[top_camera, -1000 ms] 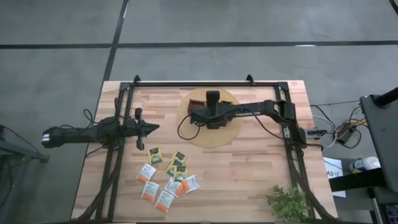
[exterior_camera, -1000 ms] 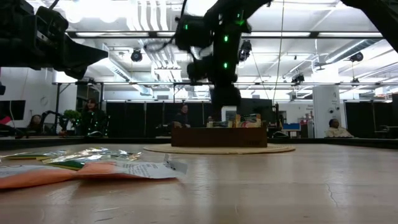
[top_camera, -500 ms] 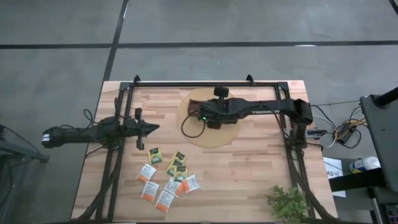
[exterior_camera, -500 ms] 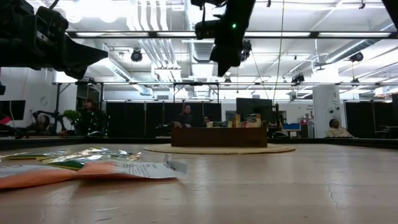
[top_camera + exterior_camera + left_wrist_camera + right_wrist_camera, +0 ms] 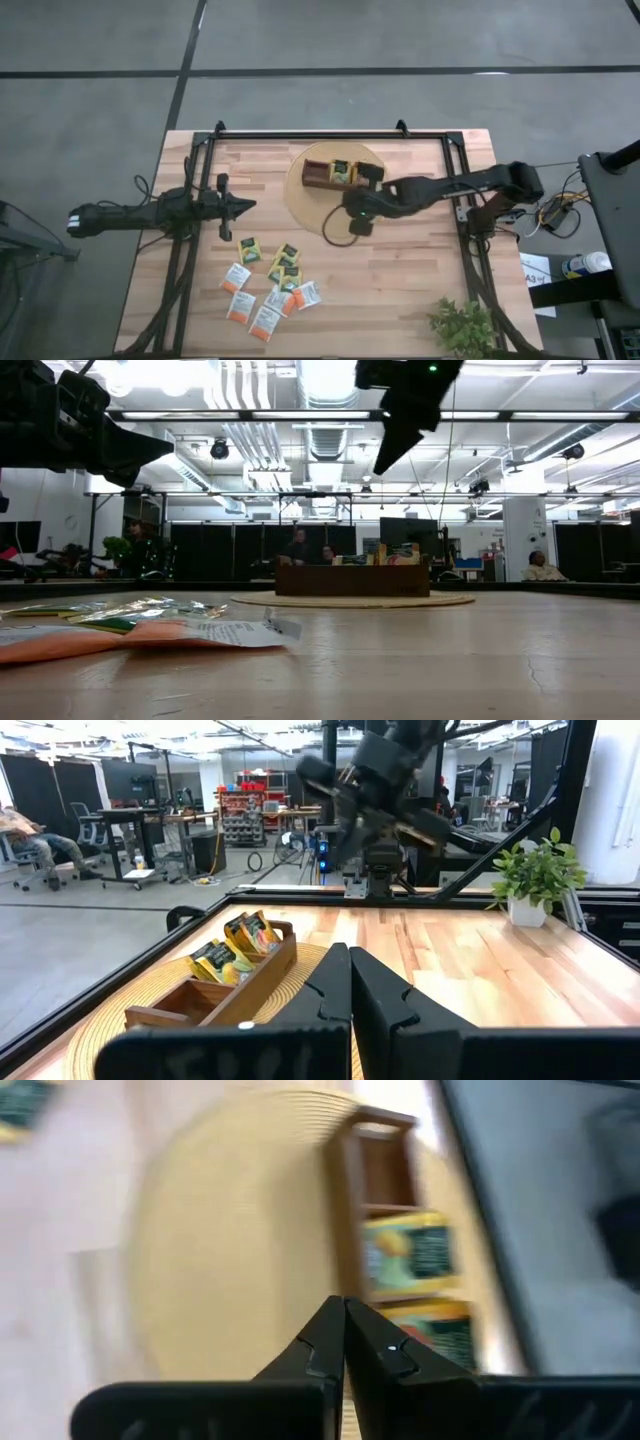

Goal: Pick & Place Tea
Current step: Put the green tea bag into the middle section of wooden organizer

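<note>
Right gripper (image 5: 352, 207), fingers pressed together and empty, hangs over the round mat (image 5: 305, 213) beside the tray (image 5: 316, 176); left gripper (image 5: 248, 205), also closed, waits near loose tea packets (image 5: 268, 290) on the counter (image 5: 400, 280).

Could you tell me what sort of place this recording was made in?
Most likely a large robotics lab or workshop. The low view shows a high ceiling with exposed ducts and strip lights, the left wrist view shows desks with a seated person and stocked shelving, and the wooden table carries a black arm frame.

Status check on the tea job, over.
Both grippers shut, empty: left gripper waiting, right gripper above the mat. Tea packets loose on table. Path clear.
</note>
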Tool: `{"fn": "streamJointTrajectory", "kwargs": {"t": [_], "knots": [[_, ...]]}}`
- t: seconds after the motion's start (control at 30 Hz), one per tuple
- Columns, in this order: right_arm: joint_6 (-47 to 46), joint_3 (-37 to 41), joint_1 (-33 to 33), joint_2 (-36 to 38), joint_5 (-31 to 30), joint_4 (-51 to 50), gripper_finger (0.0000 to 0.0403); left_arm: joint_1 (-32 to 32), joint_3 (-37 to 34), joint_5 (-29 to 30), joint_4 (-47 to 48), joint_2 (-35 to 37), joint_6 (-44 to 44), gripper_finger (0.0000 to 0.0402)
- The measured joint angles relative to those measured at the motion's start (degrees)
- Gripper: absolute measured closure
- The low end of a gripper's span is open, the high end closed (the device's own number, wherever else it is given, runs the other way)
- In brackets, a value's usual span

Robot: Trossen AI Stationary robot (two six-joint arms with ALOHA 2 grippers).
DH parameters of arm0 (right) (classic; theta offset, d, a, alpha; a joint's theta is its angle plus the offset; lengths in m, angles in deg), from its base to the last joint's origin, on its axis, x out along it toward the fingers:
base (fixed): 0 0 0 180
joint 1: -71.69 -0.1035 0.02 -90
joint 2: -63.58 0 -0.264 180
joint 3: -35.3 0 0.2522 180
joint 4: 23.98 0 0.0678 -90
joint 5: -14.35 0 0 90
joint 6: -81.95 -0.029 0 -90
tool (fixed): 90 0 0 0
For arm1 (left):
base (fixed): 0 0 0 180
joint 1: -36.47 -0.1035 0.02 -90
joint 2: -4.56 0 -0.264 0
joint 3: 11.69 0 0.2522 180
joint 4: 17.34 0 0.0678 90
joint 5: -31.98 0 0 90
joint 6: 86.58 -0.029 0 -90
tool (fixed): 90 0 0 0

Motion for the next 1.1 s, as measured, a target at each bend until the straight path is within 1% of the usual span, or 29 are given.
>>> {"fn": "streamJointTrajectory", "kwargs": {"t": [0.23,0.3,0.43,0.6,0.77,0.9,0.97,1.1], "knots": [[1.7,16.1,-1.2,9.4,15.0,15.3,0.0394,0.0,0.0,0.0,0.0,0.0,0.0,0.0402],[1.6,20.6,-1.0,12.1,17.1,19.3,0.0394,0.0,0.0,0.0,0.0,0.0,0.0,0.0402],[-0.3,27.9,-0.5,17.8,17.2,23.5,0.0394,0.0,0.0,0.0,0.0,0.0,0.0,0.0402],[-3.0,34.7,0.7,25.9,17.0,23.6,0.0394,0.0,0.0,0.0,0.0,0.0,0.0,0.0402],[-1.0,40.4,1.7,33.4,16.9,22.9,0.0394,0.0,0.0,0.0,0.0,0.0,0.0,0.0402],[-3.0,44.8,1.6,38.7,17.0,24.4,0.0394,0.0,0.0,0.0,0.0,0.0,0.0,0.0402],[-1.0,47.8,1.7,41.2,16.9,26.1,0.0394,0.0,0.0,0.0,0.0,0.0,0.0,0.0402],[6.0,54.2,1.6,47.4,17.0,30.3,0.0394,0.0,0.0,0.0,0.0,0.0,0.0,0.0402]]}}
